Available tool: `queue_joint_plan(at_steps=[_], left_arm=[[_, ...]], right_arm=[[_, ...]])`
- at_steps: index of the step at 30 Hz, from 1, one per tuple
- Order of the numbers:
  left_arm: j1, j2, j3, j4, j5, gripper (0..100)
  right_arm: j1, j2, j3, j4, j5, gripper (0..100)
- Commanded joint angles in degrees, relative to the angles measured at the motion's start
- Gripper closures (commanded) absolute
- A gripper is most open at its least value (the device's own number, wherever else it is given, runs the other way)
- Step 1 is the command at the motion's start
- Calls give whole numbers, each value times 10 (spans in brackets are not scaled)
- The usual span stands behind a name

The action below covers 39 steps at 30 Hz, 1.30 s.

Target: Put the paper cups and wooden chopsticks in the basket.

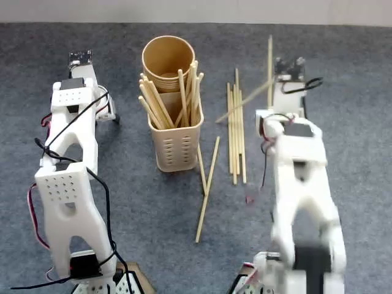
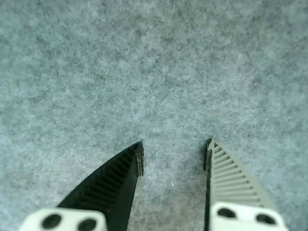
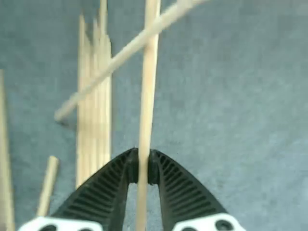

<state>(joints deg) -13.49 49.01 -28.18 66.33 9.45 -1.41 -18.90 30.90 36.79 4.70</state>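
- Basket point(image 1: 177, 147) of cream perforated plastic stands upright near the middle of the grey counter point(image 1: 135, 208), with the two arms either side of it.
- Paper cups point(image 1: 167, 58) sit nested in its far part, and a sheaf of sticks point(image 1: 156, 107) leans inside its near part, tips above the rim.
- The left pincer point(image 2: 174, 147) hangs open over bare grey surface, holding nothing and with nothing between its jaws.
- The left arm point(image 1: 73, 141) lies along the counter's left side, with an open strip of grey between it and the basket.
- The right pincer point(image 3: 143, 166) is clamped on a single held chopstick point(image 3: 148, 72), which runs straight out past the fingertips.
- A slanted chopstick point(image 3: 125, 50) crosses the held one; whether the two touch cannot be told.
- A loose bundle of chopsticks point(image 1: 236, 135) lies flat between the basket and the right arm point(image 1: 300, 171), roughly parallel to the basket's side.
- A crossed pair point(image 1: 207, 180) lies just off the basket's near right corner, narrowing the gap on that side.
- The grey surface ends at a pale strip point(image 1: 196, 11) along the far edge, a little beyond the cups.
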Motion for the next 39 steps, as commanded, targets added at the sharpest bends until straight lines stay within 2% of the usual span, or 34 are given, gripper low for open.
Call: queue_joint_plan(at_steps=[1,5,10,14,18,25,27,39], left_arm=[[20,1,-10,-13,-5,783],[20,1,-10,-13,-5,783],[20,1,-10,-13,-5,783],[20,1,-9,-13,-5,783],[18,1,-9,-13,-5,783],[18,1,-9,-13,-5,783],[18,1,-9,-13,-5,783],[17,1,-9,-13,-5,783]], right_arm=[[-26,-220,19,12,-6,993],[-68,-325,20,31,-7,993],[-115,-352,-29,25,-11,993],[-133,-355,-23,-61,-65,993],[-188,-356,7,-141,-112,993],[-297,-350,151,-328,-116,993],[-316,-342,187,-348,-116,993],[-320,-148,202,-353,-114,993]])
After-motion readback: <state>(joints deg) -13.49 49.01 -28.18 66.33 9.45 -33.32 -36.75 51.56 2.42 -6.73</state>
